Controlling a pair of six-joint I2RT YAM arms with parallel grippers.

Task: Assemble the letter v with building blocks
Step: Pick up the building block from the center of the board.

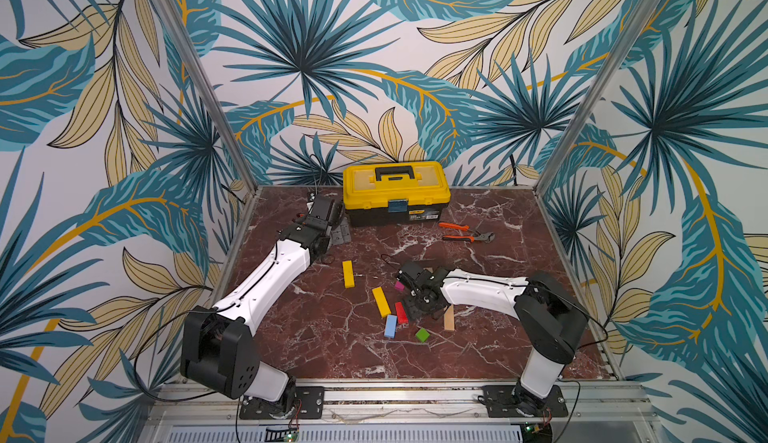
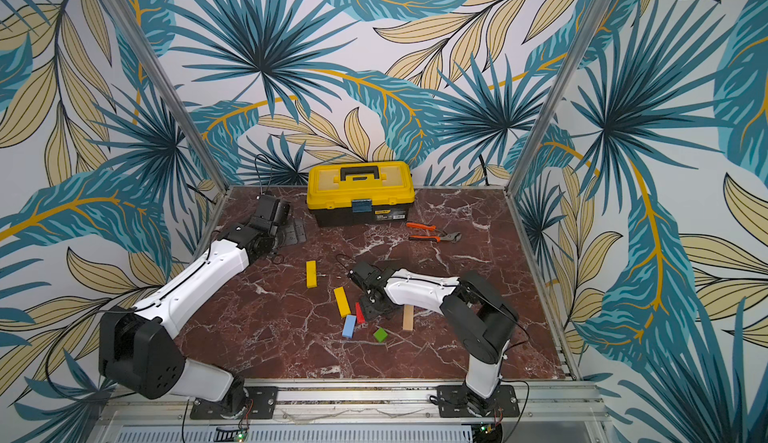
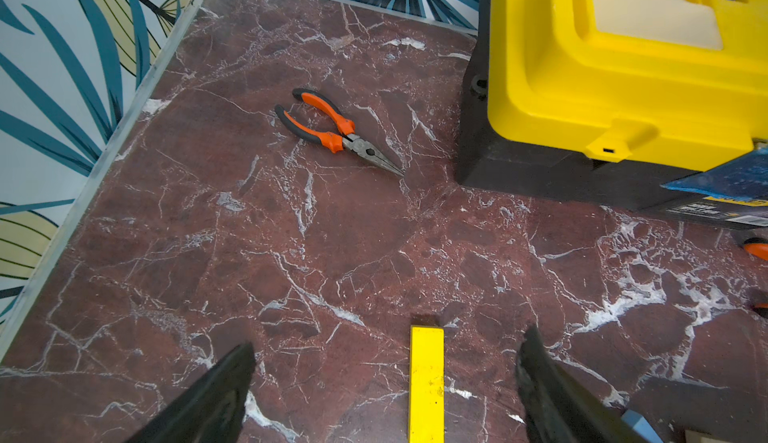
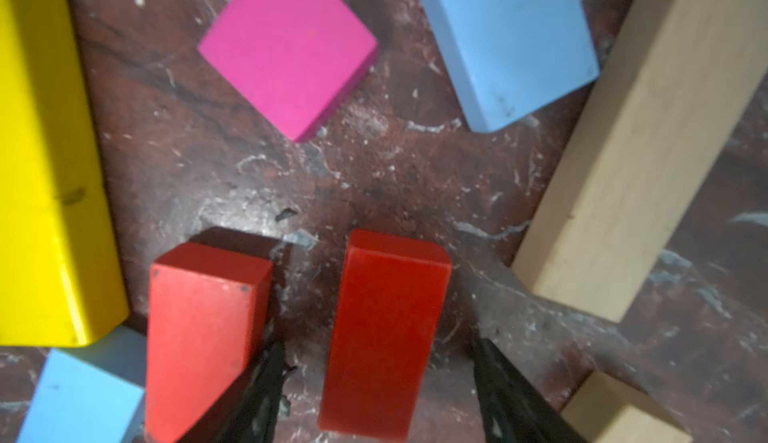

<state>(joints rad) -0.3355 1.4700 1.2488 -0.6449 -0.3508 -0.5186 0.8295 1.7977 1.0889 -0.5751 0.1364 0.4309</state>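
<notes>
Right pincer (image 4: 376, 347) sits unclenched right over one red block (image 4: 390, 291), jaws flanking its long sides, not touching yet; long axis runs straight between them.

We find broad bare bench (image 1: 316, 349) along the near edge, but the toolbox (image 1: 396, 192) and pliers (image 1: 465, 232) crowd the back, and only a narrow gap parts the red block (image 4: 386, 328) from its red twin (image 4: 199, 337), a wider one from the tan bar (image 4: 648, 150).

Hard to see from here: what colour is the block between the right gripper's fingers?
Red; the block shows best in the right wrist view.
</notes>
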